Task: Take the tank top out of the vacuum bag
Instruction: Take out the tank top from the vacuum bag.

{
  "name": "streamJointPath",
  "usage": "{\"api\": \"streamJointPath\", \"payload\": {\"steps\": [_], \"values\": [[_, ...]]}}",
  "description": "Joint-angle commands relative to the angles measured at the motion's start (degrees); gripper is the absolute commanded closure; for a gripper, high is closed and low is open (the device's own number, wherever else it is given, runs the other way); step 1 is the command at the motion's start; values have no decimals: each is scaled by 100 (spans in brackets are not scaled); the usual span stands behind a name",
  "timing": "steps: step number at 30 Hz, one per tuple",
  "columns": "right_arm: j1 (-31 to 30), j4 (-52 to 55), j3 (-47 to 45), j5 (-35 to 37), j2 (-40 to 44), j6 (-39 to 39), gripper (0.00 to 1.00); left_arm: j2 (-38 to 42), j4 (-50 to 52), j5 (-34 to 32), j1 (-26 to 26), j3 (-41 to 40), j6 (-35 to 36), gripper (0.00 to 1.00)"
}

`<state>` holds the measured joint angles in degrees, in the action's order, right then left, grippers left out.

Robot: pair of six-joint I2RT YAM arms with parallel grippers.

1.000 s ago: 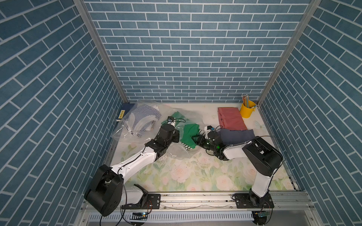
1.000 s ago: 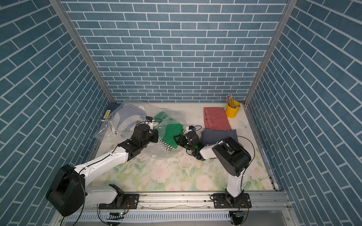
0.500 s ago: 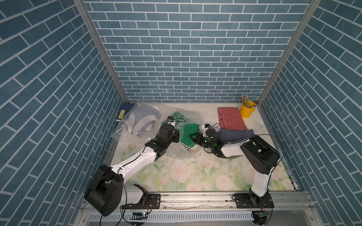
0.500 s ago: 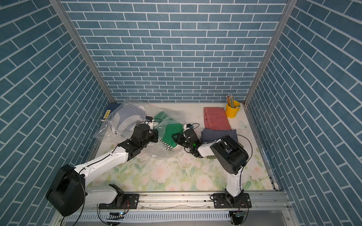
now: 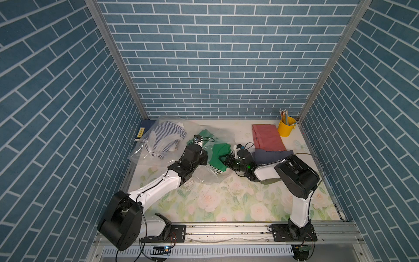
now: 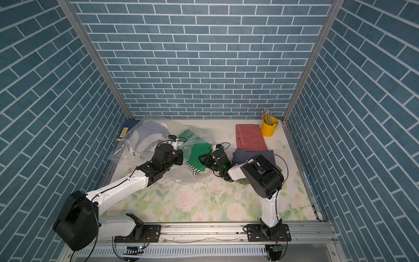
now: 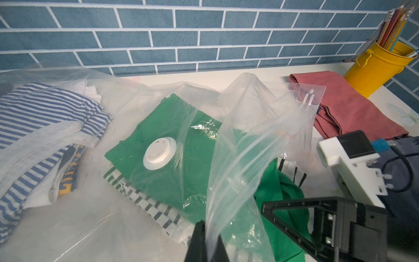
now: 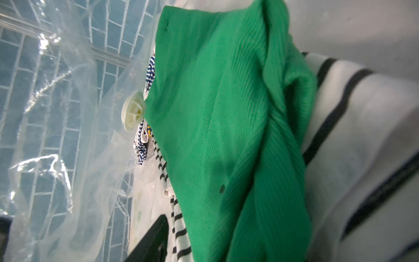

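1 hand (L) tight on vac bag

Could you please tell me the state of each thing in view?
Clear plastic vacuum bag: mouth open, edge pinched.
Green ribbed tank top: partly out of bag.
Left gripper: shut on bag edge.
Right gripper: open at the tank top.
Yellow metal pencil cup: upright.
Red folded cloth: lying flat.

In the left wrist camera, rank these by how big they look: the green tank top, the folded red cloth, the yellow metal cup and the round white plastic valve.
1. green tank top, nearest the camera
2. folded red cloth
3. yellow metal cup, farthest back
4. round white plastic valve, clearly smallest
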<state>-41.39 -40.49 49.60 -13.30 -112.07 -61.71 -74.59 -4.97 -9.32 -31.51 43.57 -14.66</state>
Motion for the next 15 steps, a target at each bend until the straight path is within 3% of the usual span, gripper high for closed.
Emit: {"api": "streamJointPath", "payload": {"steps": [1, 4, 12, 15], "values": [[72, 138, 226, -84, -265, 3, 37, 2, -39, -44, 59, 73, 37, 100], [160, 137, 347, -135, -432, 29, 40, 4, -43, -51, 65, 73, 42, 100], [289, 910, 1035, -353, -404, 707, 100, -4, -48, -48, 66, 64, 42, 100], [289, 1248, 1230, -404, -110, 1007, 100, -10, -48, -43, 59, 70, 43, 100]]}}
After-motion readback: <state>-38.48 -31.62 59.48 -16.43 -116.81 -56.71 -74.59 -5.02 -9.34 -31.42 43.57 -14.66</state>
